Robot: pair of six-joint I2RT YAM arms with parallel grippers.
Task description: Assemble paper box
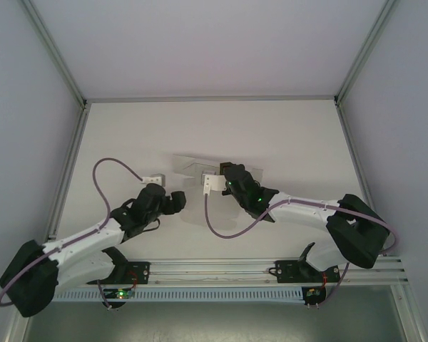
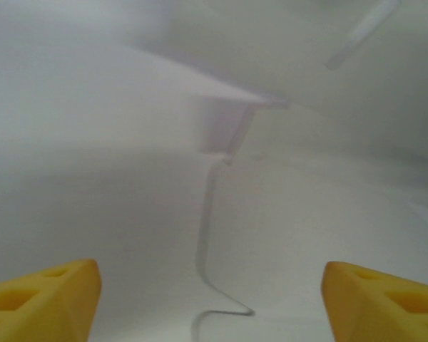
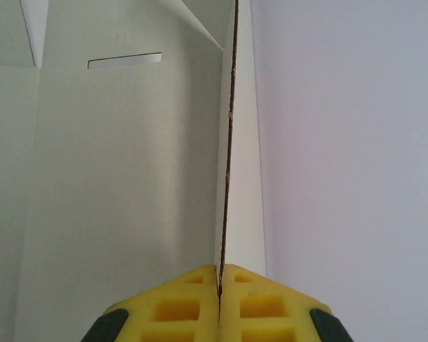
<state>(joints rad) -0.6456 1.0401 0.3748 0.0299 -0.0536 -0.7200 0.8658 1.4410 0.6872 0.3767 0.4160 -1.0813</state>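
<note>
The paper box (image 1: 192, 166) is a white die-cut sheet lying partly folded at the middle of the table. In the right wrist view one of its panels (image 3: 128, 178), with a slot near the top, stands upright, and its thin edge (image 3: 228, 178) runs straight into my right gripper (image 3: 220, 281), which is shut on it. My right gripper (image 1: 225, 177) sits over the sheet's middle. My left gripper (image 1: 180, 203) is at the sheet's left side. In the left wrist view its yellow fingers (image 2: 46, 296) stand wide open over flat paperboard (image 2: 285, 228) with a curved cut line, gripping nothing.
The white table (image 1: 128, 135) is enclosed by pale walls and aluminium frame posts (image 1: 64, 185). A rail (image 1: 221, 271) with both arm bases runs along the near edge. Purple cables (image 1: 107, 167) loop off each arm.
</note>
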